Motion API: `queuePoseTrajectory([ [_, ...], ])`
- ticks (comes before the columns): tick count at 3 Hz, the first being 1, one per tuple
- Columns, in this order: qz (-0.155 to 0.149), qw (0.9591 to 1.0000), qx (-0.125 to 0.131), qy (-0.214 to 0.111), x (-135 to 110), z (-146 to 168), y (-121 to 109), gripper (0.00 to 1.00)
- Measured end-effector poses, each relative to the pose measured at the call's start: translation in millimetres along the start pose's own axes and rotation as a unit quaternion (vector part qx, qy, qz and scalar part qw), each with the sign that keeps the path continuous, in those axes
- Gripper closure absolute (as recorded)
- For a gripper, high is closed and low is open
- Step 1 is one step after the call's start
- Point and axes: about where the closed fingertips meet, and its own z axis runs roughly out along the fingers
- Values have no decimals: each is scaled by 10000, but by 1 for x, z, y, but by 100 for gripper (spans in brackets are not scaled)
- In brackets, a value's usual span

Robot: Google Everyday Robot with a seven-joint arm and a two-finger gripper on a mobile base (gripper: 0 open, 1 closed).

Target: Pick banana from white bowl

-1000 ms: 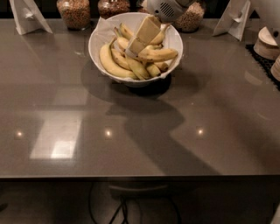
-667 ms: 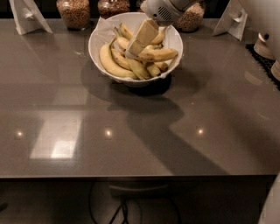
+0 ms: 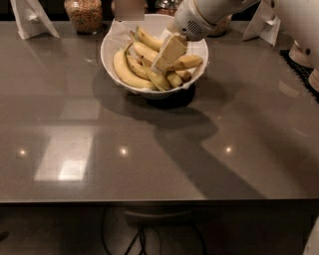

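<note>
A wide white bowl (image 3: 116,35) stands on the grey table at the back centre. It holds several yellow bananas (image 3: 130,69) piled together. My gripper (image 3: 163,63) comes in from the upper right and reaches down into the bowl, its pale fingers (image 3: 169,52) lying against the bananas in the middle of the pile. The arm's white wrist (image 3: 192,22) hangs over the bowl's far right rim and hides part of it.
A glass jar of grains (image 3: 83,14) stands behind the bowl at the left. White folded stands are at the far left (image 3: 30,20) and far right (image 3: 264,22). The robot's white body (image 3: 301,30) is at the right edge. The table's front edge (image 3: 159,199) runs across below.
The camera view has not shifted: the bowl and table sit in the same place in frame. The gripper stays in the bowl among the bananas.
</note>
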Motion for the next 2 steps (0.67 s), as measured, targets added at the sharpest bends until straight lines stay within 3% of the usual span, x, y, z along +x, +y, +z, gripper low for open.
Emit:
queuePoseTrajectory([
  [1,132,9998,-27,155,17,2,6,29],
  [2,153,9997,-43,183,20,5,6,34],
])
